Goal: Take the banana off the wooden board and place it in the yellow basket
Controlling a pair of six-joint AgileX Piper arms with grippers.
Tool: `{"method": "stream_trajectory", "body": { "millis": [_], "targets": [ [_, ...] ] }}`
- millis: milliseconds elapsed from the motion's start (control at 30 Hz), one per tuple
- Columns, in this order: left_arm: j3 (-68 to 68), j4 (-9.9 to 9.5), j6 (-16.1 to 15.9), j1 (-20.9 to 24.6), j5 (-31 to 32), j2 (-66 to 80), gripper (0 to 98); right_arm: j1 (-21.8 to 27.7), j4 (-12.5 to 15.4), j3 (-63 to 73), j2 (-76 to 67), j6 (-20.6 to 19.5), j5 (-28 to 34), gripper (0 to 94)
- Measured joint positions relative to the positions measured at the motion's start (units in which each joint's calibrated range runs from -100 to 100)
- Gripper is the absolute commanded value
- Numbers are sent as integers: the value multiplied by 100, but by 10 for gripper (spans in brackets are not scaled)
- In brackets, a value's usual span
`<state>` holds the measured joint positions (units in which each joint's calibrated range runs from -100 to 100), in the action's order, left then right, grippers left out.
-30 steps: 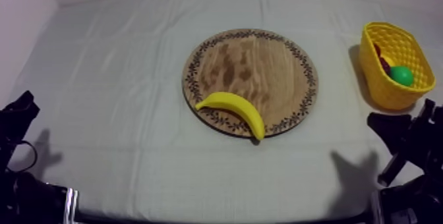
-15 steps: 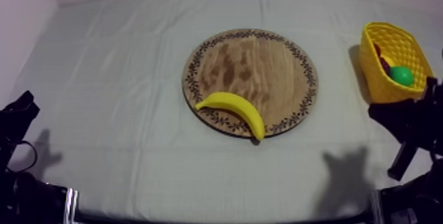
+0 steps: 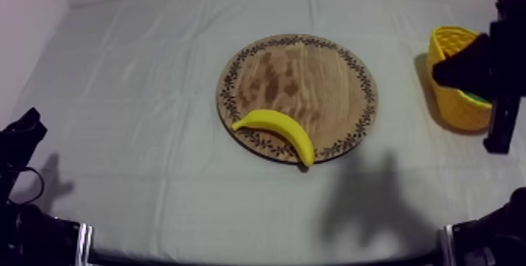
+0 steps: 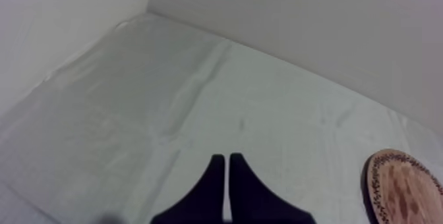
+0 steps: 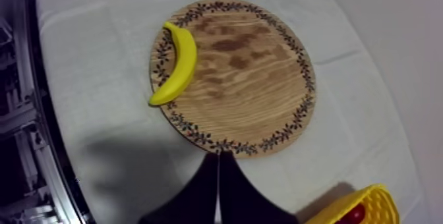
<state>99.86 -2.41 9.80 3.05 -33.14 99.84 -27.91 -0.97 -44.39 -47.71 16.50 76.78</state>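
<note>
banana (image 3: 275, 132) lies on the near rim of the board (image 3: 301, 70), one tip just past the edge. it is not yet grasped, so pick-up, transfer and release into the basket (image 3: 452, 111) all remain. right gripper (image 5: 217, 170) hangs above the board's edge nearest the basket, fingers pressed together in a narrow wedge, holding nothing. left gripper (image 4: 226, 174) rests over bare cloth (image 3: 141, 89) beside the board, fingers likewise closed on nothing. banana: smooth, curved, yellow, probably plastic. board: round, flat, mottled wood grain, dark patterned rim. basket: yellow lattice walls. cloth: grey-white, lightly creased.
</note>
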Motion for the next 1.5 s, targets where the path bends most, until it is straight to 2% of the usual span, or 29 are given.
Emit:
{"method": "stream_trajectory", "body": {
  "millis": [200,467,900,1067,1233,1500],
  "targets": [
    [0,0,0,0,0,0,1,-310,-178,1417,1204,-61,1132,7],
    [0,0,0,0,0,0,1,-519,-191,2450,2501,-259,1814,7],
    [0,0,0,0,0,0,1,-634,-57,4003,4290,-652,1984,7],
    [0,0,0,0,0,0,1,-704,-45,4397,4609,-640,2008,26],
    [0,0,0,0,0,0,1,-728,-17,4444,4778,-624,2040,140],
    [0,0,0,0,0,0,1,-743,-15,4579,4953,-617,2036,501]
  ]
}}
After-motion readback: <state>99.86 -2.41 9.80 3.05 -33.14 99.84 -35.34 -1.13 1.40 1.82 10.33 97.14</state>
